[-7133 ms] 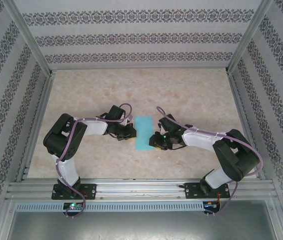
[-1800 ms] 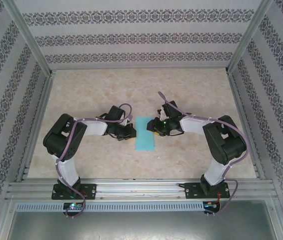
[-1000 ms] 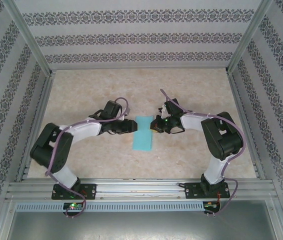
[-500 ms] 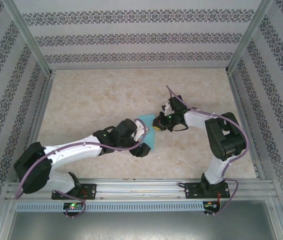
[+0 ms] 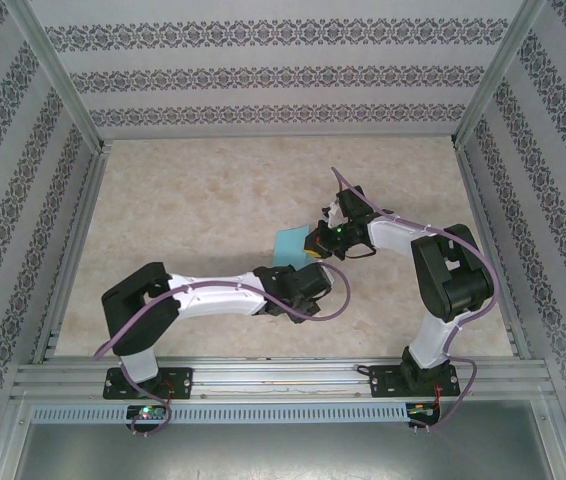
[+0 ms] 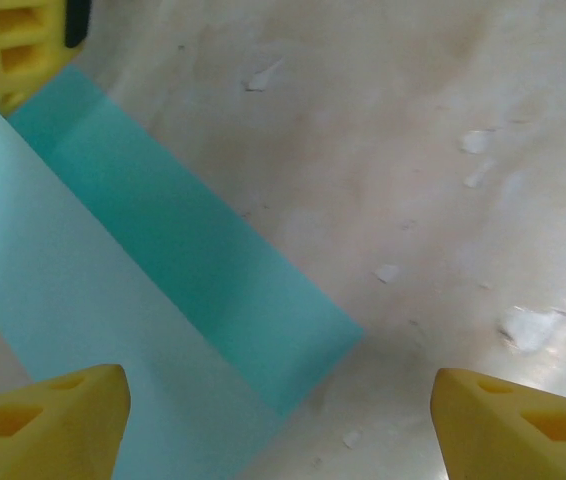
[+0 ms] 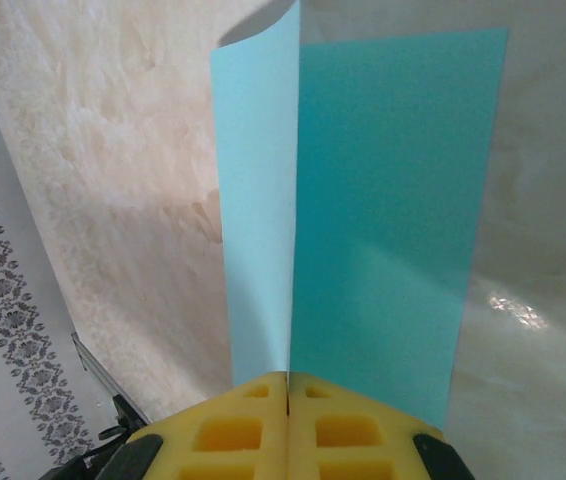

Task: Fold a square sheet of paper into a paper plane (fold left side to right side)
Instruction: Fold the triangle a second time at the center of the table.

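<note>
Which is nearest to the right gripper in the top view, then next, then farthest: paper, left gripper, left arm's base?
1. paper: pinched in the shut right gripper, extending to its left.
2. left gripper: open, just past the paper's near end, toward the arm bases.
3. left arm's base: far off at the table's near-left edge.

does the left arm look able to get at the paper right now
Probably yes. The left gripper is open right at the near corner of the paper, with nothing between them. The right gripper is shut on the other end, clear of the left fingers.
</note>
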You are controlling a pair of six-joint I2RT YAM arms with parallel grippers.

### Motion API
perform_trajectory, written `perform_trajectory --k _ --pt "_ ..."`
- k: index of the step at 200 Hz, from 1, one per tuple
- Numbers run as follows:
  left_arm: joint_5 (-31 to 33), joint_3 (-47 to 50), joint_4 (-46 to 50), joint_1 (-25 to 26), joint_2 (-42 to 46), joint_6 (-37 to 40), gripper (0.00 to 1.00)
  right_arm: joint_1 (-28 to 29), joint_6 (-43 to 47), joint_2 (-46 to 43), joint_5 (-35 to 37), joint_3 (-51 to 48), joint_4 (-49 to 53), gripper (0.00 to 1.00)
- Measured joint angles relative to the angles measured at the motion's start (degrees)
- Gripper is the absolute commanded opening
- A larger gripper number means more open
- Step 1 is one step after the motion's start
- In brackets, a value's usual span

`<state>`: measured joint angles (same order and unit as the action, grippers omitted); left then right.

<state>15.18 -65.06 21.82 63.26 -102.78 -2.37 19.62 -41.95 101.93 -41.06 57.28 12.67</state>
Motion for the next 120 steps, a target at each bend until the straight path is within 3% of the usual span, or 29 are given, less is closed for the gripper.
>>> perform_trajectory --k 42,98,120 --pt "6.1 -1.2 1.6 0.2 -2.1 1.4 0.54 0.0 0.3 0.0 0.0 0.0 0.2 0.04" --pt "6.1 -1.2 1.8 0.4 -1.9 2.1 0.16 0.0 1.6 0.2 0.7 1.7 2.4 0.12" --pt "5.6 -1.2 1.8 0.4 -1.5 1.9 0.07 0.0 2.0 0.2 1.2 2.5 3.0 0.22"
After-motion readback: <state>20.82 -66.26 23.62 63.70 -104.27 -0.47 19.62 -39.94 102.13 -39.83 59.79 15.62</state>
